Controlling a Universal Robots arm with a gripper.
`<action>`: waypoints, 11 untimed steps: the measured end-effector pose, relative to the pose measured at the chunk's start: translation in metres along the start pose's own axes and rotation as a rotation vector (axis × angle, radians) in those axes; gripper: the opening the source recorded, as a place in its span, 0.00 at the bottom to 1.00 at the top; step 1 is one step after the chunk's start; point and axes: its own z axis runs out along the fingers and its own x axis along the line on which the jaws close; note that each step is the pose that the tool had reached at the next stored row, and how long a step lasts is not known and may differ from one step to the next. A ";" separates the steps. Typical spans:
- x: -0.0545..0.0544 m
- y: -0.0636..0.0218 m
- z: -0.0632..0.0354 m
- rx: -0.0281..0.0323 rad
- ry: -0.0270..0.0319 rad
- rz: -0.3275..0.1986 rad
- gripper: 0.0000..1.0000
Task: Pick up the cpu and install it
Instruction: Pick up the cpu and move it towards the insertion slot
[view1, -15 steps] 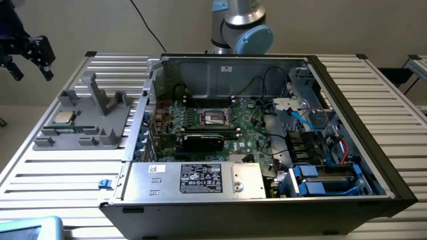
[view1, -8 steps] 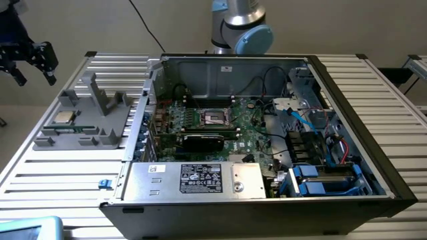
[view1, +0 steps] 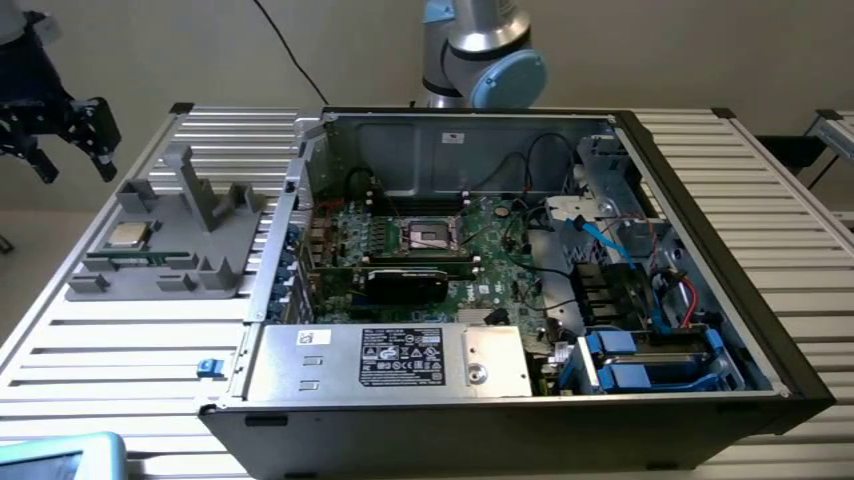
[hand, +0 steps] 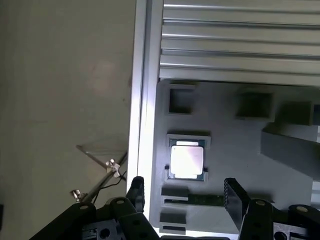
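The tool (view1: 70, 160) hangs in the air with its two black fingers (hand: 136, 192) spread wide, gripping nothing. In the exterior view it sits above and just outside the edge of the slatted aluminium worktop (view1: 120, 340), over the pale floor (hand: 65, 75).

The cpu (view1: 127, 235) is below the tool and a little toward the exterior view's right of it, well apart from the fingertips. It lies flat, silvery top up, in a square pocket of a grey moulded fixture (view1: 220, 265) that rests on the worktop. Seen from the wrist, the cpu (hand: 186, 160) lies in line with the gap between the fingers of the tool (hand: 185, 195), beyond their tips and untouched. The fixture (hand: 235, 150) spreads around it with other recesses and raised blocks, and the worktop slats (hand: 240, 45) lie past that.

Farther from the tool, beyond the fixture toward the exterior view's right, an open computer case (view1: 454, 145) lies on its side on the worktop. Inside it the green motherboard (view1: 507, 270) faces up, with the square black cpu socket (view1: 430, 235) near its middle. A silver labelled power supply (view1: 400, 358) fills the near side of the case. The arm's base (view1: 481, 60) rises behind the case.
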 end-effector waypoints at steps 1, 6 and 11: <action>0.000 -0.0006 0.0018 0.0000 0.0000 0.000 0.75; -0.001 -0.0019 0.0109 0.0000 0.0001 -0.001 0.75; -0.003 -0.0033 0.0199 0.0000 0.0001 0.000 0.75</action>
